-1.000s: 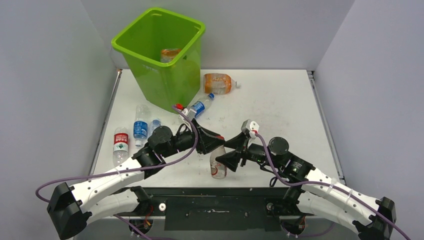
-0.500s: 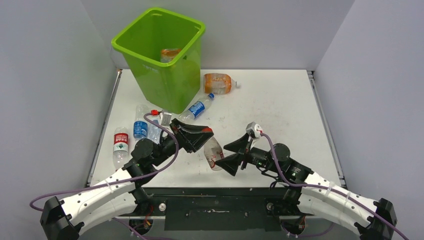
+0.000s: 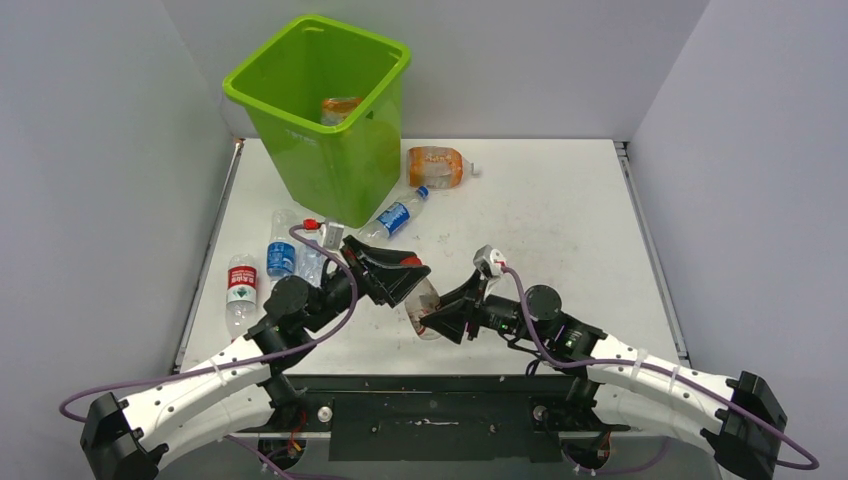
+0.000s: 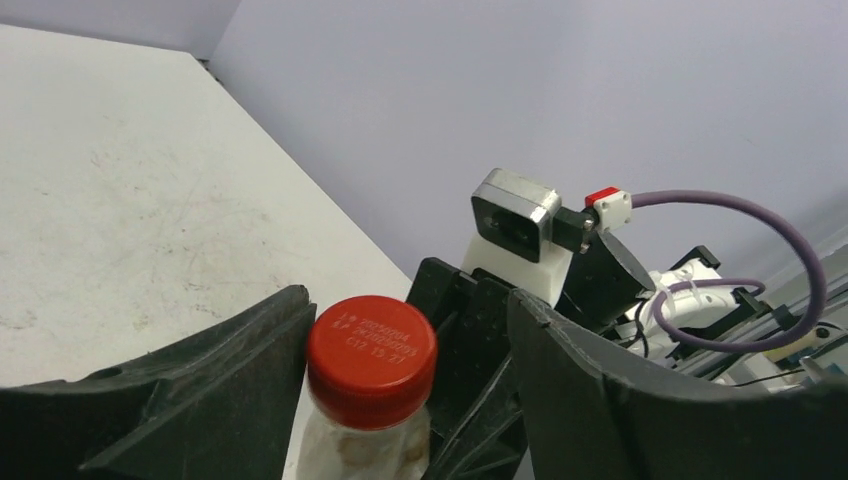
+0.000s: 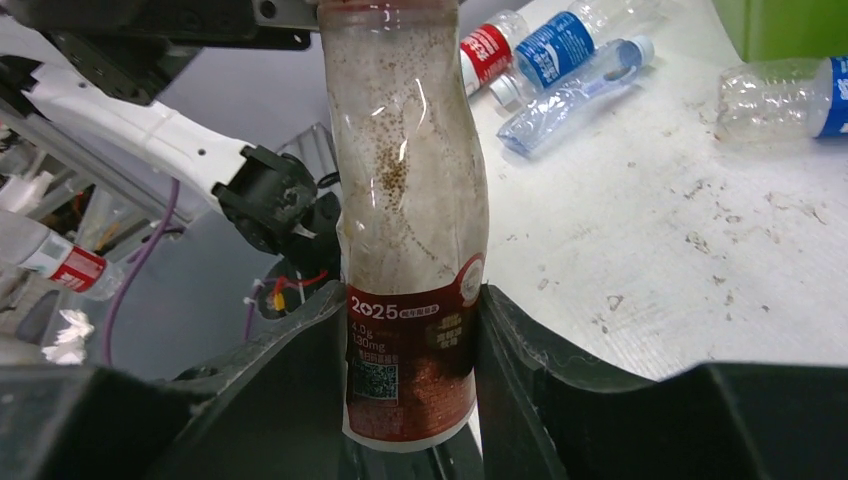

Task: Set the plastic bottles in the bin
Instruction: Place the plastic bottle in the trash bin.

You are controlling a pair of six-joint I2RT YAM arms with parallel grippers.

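A clear, grimy bottle (image 3: 422,300) with a red cap (image 4: 370,355) and a dark red label (image 5: 410,370) hangs tilted above the table's near middle, between the two arms. My right gripper (image 3: 437,318) (image 5: 412,300) is shut on its labelled lower end, with both fingers pressed to the label. My left gripper (image 3: 400,275) (image 4: 410,305) is open around the cap: one finger touches the cap and the other stands clear of it. The lime-green bin (image 3: 320,165) stands at the far left with an orange bottle (image 3: 340,108) inside.
An orange bottle (image 3: 440,166) and a blue-labelled bottle (image 3: 398,215) lie to the right of the bin. On the left lie a blue-labelled bottle (image 3: 282,250), a crushed clear one (image 3: 308,260) and a red-labelled one (image 3: 241,290). Grey walls enclose the table (image 3: 560,220).
The left gripper lifted the bottle off the table by its cap end. The right gripper then moved in and shut on the labelled end, and the left jaws opened.
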